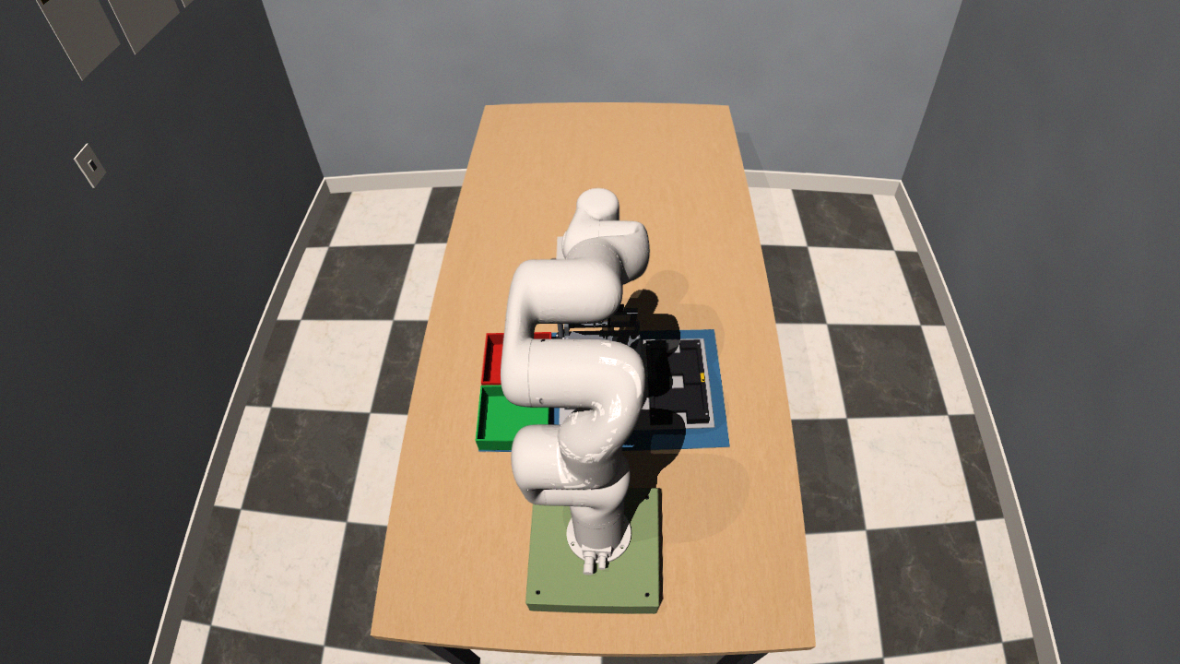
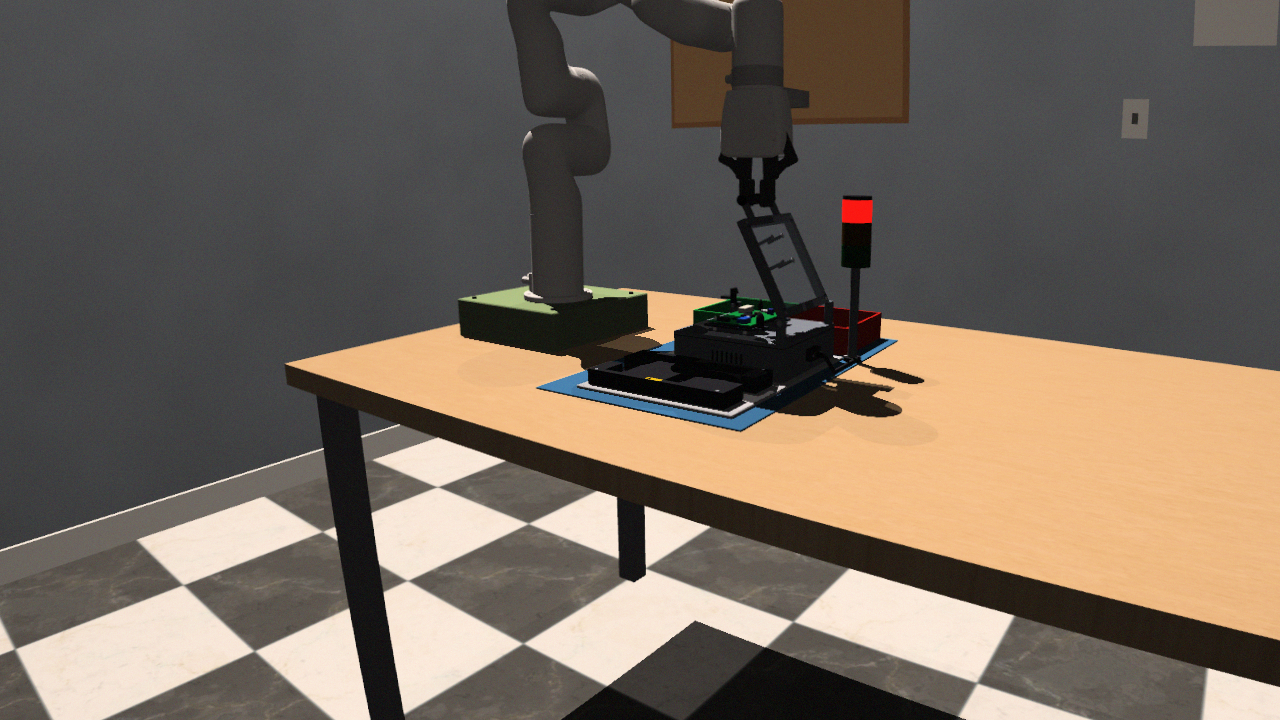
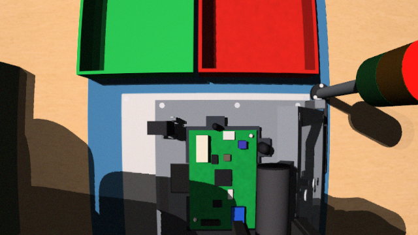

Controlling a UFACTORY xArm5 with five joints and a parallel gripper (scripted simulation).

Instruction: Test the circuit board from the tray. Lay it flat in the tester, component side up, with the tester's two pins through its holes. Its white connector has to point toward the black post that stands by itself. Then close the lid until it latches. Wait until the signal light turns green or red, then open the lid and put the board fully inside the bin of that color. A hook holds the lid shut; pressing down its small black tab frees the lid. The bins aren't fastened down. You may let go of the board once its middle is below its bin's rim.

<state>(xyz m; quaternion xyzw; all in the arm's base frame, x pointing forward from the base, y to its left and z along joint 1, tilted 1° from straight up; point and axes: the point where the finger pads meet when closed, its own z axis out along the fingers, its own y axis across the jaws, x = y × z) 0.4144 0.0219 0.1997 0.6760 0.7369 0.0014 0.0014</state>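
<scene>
1. Toward the left long edge of the table top point(image 1: 610, 148) point(image 2: 984, 402) point(image 3: 39, 19), as seen from above: green bin point(image 1: 478, 417) point(image 2: 702, 311) point(image 3: 79, 39) and red bin point(image 1: 485, 359) point(image 2: 863, 331) point(image 3: 258, 72), side by side at one end of the blue mat point(image 1: 720, 412) point(image 2: 760, 419) point(image 3: 104, 108).
2. Toward the right long edge, on the mat's other end: black tray point(image 1: 705, 404) point(image 2: 666, 387), with no board visible in the part on show.
3. Between bins and tray: tester point(image 2: 716, 344) point(image 3: 196, 109), with the circuit board point(image 2: 751, 315) point(image 3: 241, 170) lying in it, component side up.
4. Beside the mat's corner near the red bin: signal light point(image 2: 856, 211) point(image 3: 412, 72), glowing red.
5. Above the tester: hinged lid point(image 2: 763, 268) point(image 3: 302, 143) raised steeply; gripper point(image 2: 757, 202) point(image 3: 270, 228) at its cylindrical handle point(image 3: 273, 199), fingers parted a little, apparently released from it.
6. Probably finishing the lid-opening step, testing apparently done.
7. Next, likely: back away from the handle without dragging it, check that the lid stands by itself, then open wider, descend and grip the board by its edges.
8. Lift straight off the pins, then carry to the red bin. Avoid nudging the loose bins.
</scene>
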